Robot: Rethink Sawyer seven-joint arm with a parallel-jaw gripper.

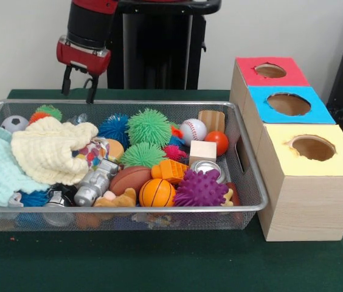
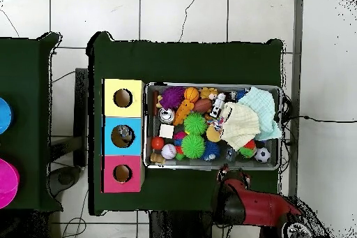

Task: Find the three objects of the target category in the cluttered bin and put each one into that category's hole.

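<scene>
The robot's hand (image 1: 79, 85) hangs in the air with its two fingers apart and nothing in them. Right under it is the back edge of the wire bin (image 1: 159, 104), which sits on the green tabletop (image 1: 159, 261). The bin is full of balls, spiky toys and two soft cloths. Far off to one side of the hand stand three boxes with holes: red (image 1: 270, 71), blue (image 1: 288, 104) and yellow (image 1: 312, 147).

lab | tiled floor (image 2: 181, 15) | loose cables (image 2: 317, 119) | green-clothed table (image 1: 159, 261)
</scene>
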